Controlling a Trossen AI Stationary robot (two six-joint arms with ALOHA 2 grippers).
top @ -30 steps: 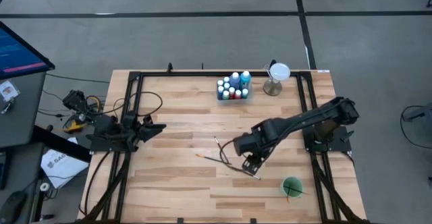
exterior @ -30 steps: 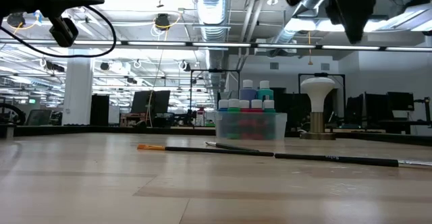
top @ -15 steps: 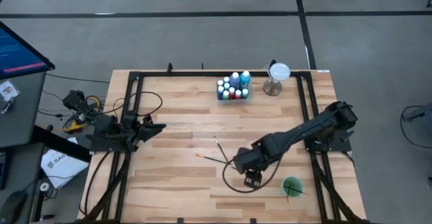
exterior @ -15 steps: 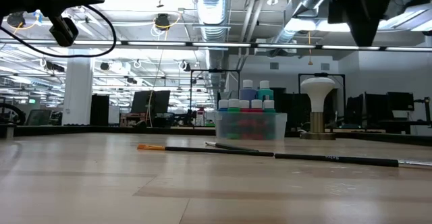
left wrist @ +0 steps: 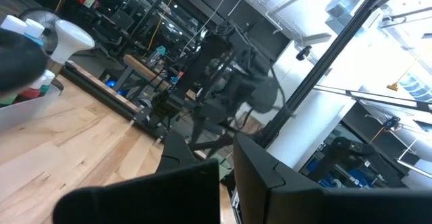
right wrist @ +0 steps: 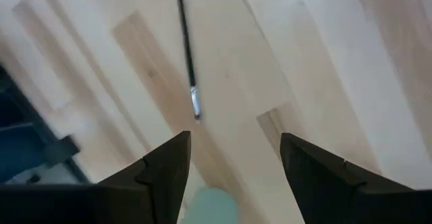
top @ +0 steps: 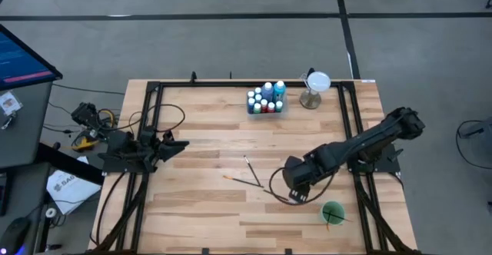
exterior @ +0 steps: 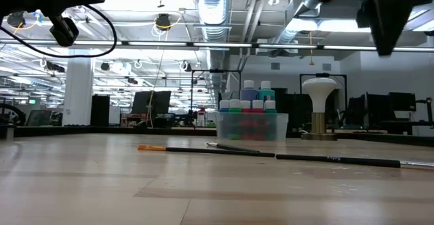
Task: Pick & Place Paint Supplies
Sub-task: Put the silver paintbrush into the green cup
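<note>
Three thin dark-handled paintbrushes lie flat on the wood near the table's middle: one with an orange tip (top: 240, 179), a short one (top: 249, 168) and one (top: 281, 198) by my right gripper (top: 296, 190). That gripper hovers open above the table. In its wrist view (right wrist: 235, 143) the nearest brush (right wrist: 186, 55) lies ahead of the fingers, untouched. The white-capped paint bottles (top: 265, 99) stand in a clear tub (exterior: 251, 126) near the far edge. My left gripper (top: 174, 144) rests shut at the table's left side.
A round green cup (top: 332, 211) stands near the right near corner, just right of my right gripper. A white-topped stemmed stand (top: 315, 87) is right of the bottle tub. Black frame rails (top: 154, 124) run along the table's left and right sides. Bare wood lies left of the brushes.
My right gripper has moved toward the table's near edge and then to the right, closer to the green cup, staying above the table. The brushes and the bottles have kept their places.
</note>
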